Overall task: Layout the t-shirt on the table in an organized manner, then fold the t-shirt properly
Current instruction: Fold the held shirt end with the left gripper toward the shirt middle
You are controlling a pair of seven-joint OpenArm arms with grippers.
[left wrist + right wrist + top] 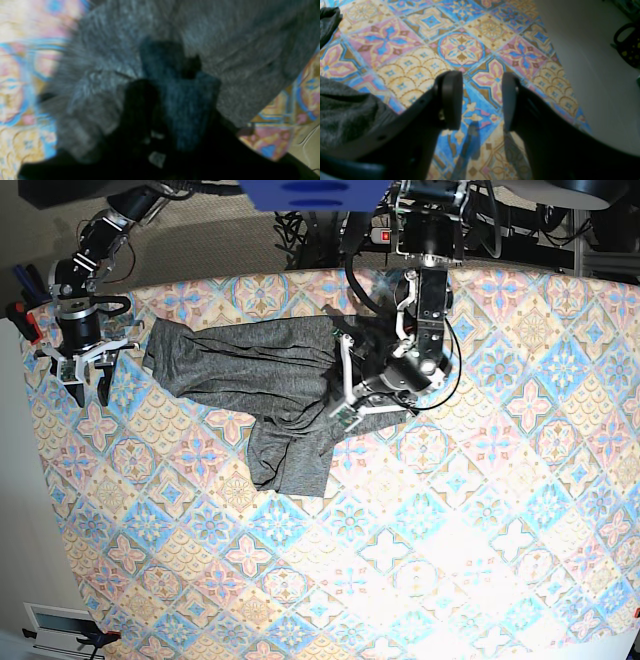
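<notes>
On the counter: the t-shirt (255, 385) lies toward the far edge, left of centre in the base view, rumpled rather than spread flat.
Counter (450, 530): covered by a cloth of diamond tiles in blue, pink, peach and cream; most of the near half is bare pattern.
T-shirt shape: one long band runs across from a point near the right gripper to the left gripper; a second flap hangs down toward the near side, ending in a straight hem.
Left gripper (350, 395): at the shirt's end nearest the middle of the counter, its jaws shut tight on the t-shirt; the left wrist view, badly blurred, shows dark-grey fabric (225, 50) bunched around the dark jaws.
Right gripper (88, 370): near the counter's far corner, just beside the shirt's other end, not touching it.
Right jaws: standing apart with nothing between them; patterned cloth (460, 50) shows through the gap in the right wrist view.
Shirt in right wrist view: a grey fold (342, 112) lies at the frame's left, beside the jaw.
</notes>
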